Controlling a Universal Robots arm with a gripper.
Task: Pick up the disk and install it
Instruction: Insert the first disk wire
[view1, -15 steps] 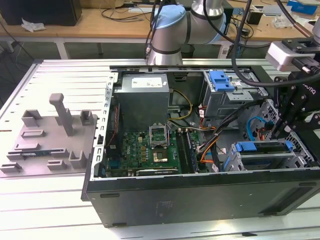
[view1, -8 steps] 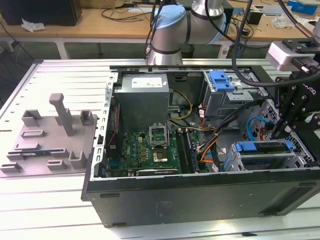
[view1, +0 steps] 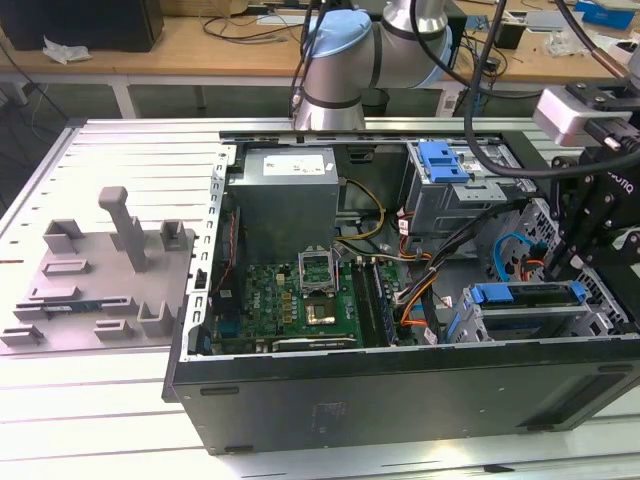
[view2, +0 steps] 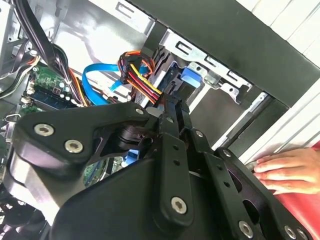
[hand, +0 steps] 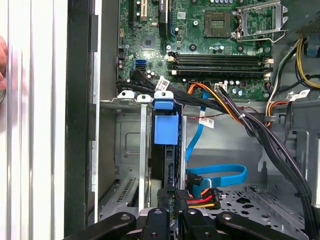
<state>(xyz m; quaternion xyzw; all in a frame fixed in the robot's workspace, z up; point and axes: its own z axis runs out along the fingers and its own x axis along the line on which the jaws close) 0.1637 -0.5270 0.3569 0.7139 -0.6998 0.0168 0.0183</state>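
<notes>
Right up against the lens my pincer (hand: 170, 212) looks clamped on the rear edge of the disk (hand: 166, 150), which stands edge-on in the drive cage (hand: 131, 145), so I'd push straight along the rails, keeping clear of the cables (hand: 202, 192).

The arm (view1: 345, 60) reaches in from the far side in the exterior view, its grey and blue joint high, its black wrist (view1: 600, 215) hanging low at the exterior view's right. In both wrist views the gripper (hand: 172, 220) points down, its black fingers (hand: 165, 200) drawn close together with a narrow gap. A person's hand (view2: 287, 170) lies flat, fingers together, beside the gripper's linkage.
</notes>
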